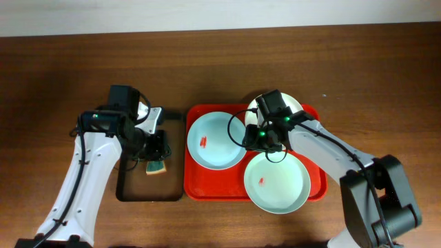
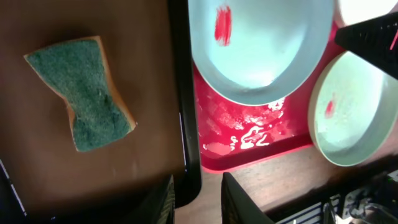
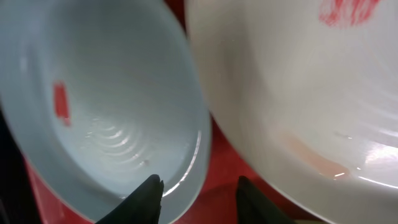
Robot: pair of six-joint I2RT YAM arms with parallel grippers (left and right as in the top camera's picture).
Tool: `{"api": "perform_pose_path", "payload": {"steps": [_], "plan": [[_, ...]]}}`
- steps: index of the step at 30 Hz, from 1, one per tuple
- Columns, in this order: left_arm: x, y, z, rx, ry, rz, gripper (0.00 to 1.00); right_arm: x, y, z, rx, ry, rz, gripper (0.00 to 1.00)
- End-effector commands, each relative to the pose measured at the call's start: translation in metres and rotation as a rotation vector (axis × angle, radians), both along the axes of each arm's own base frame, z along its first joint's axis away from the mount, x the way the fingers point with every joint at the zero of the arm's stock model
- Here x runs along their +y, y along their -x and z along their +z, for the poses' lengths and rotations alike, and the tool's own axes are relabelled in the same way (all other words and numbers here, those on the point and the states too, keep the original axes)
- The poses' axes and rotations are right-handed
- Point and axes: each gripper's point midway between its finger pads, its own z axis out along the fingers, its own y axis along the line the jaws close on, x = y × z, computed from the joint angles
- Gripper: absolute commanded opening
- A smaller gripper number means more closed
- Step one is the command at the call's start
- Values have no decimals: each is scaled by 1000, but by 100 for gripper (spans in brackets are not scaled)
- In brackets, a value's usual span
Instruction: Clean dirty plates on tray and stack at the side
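The red tray [image 1: 318, 180] holds three plates. At its left is the pale blue plate [image 1: 215, 140] [image 2: 261, 43] [image 3: 106, 106], at its front right the pale green plate [image 1: 277, 181] [image 2: 354, 112], and at the back right the white plate [image 1: 293, 105] [image 3: 298, 81], partly hidden by my right arm. Each shows a red smear. My right gripper [image 1: 258, 134] [image 3: 199, 190] is open low over the tray, and the blue plate's rim lies between its fingers. My left gripper [image 1: 160, 145] [image 2: 198, 199] is nearly shut and holds nothing.
A black tray [image 1: 124, 186] [image 2: 186, 124] with a brown floor stands left of the red tray. A green and yellow sponge [image 1: 156, 167] [image 2: 81, 93] lies in it. Brown wooden table surrounds both trays.
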Motion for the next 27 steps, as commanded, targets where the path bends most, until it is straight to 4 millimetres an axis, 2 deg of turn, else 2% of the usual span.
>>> {"api": "perform_pose_path", "payload": {"steps": [1, 3, 4, 7, 15, 17, 20, 21, 22, 23, 27], "plan": [[3, 2, -13, 7, -25, 2, 22, 4, -6, -11, 2, 8, -12, 36], [6, 1, -14, 9, -38, 16, 22, 6, -10, -12, -11, 3, -12, 27], [6, 1, -14, 8, -37, 16, 22, 7, -13, -12, -21, 0, -13, 25], [6, 1, -14, 9, -38, 16, 22, -2, -14, -17, -35, 47, -29, 25], [5, 0, -14, 5, -37, 16, 23, -2, -13, -20, -41, 44, -29, 25], [5, 0, -14, 5, -37, 16, 23, -2, -13, -20, -42, 43, -29, 14], [6, 0, -14, 5, -38, 16, 23, -3, -12, -21, -36, 46, -29, 7], [6, 1, -14, 6, -38, 16, 24, -3, -12, -21, -35, 46, -29, 8], [6, 1, -14, 5, -38, 16, 24, -3, -12, -21, -35, 46, -29, 17], [5, 0, -14, 5, -37, 16, 24, -3, -12, -21, -36, 46, -29, 19], [5, -2, -14, -6, -36, 16, 24, -2, -13, -21, -40, 44, -29, 19]]}}
